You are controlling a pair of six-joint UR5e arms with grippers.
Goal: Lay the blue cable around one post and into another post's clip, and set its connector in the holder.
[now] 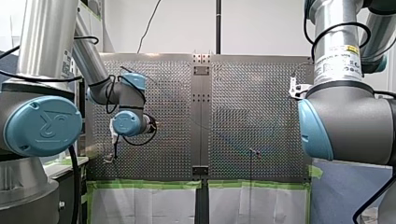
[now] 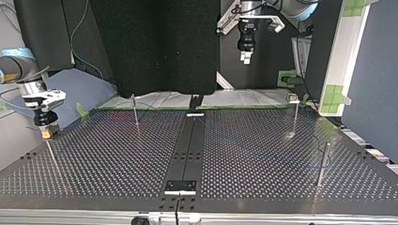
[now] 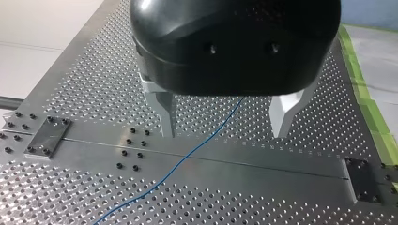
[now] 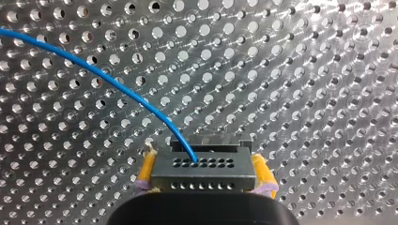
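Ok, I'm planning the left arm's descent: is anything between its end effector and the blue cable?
Nothing visible. The left end effector hangs open over the blue cable, which lies bare on the table, with only air between them.

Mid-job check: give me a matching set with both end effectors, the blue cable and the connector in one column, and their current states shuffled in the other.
Things:
1. left end effector
2. right end effector
3. blue cable
4. connector

States:
a. sits between yellow pads
b. lies across the centre strip
c. open, empty
d. shut on the connector

Pairs: 1-c, 2-d, 3-b, 4-a
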